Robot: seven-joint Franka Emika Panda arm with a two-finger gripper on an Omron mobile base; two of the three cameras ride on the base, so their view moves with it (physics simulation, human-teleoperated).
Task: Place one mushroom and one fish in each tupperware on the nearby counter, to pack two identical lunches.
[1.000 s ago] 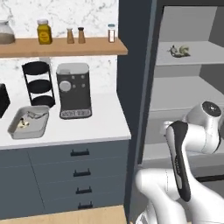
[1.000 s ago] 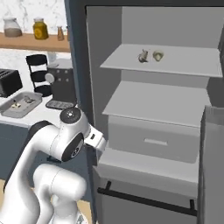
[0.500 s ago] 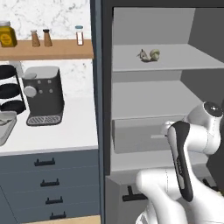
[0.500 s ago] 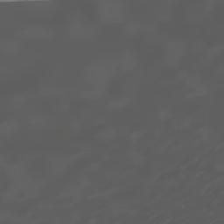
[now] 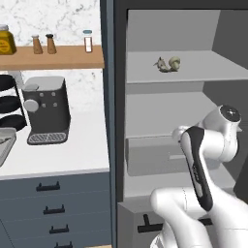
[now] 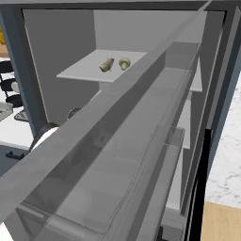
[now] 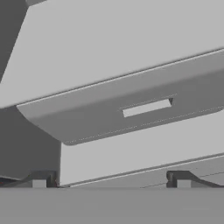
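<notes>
The jaws (image 7: 109, 179) are spread wide and empty, faced toward a grey drawer (image 7: 131, 109). A mushroom (image 5: 174, 63) and a fish (image 5: 161, 64) are seen together on the shelf (image 5: 193, 72) well above. A tupperware (image 5: 4, 147) is set on the surface (image 5: 58, 157) far left.

Up on the top shelf of the open fridge, a small tan-grey fish (image 5: 161, 64) and a pale round-capped mushroom (image 5: 174, 62) lie just beside each other. One grey tupperware (image 5: 5, 147) sits at the far left of the white counter (image 5: 63, 157), cut off by the picture's edge.
</notes>
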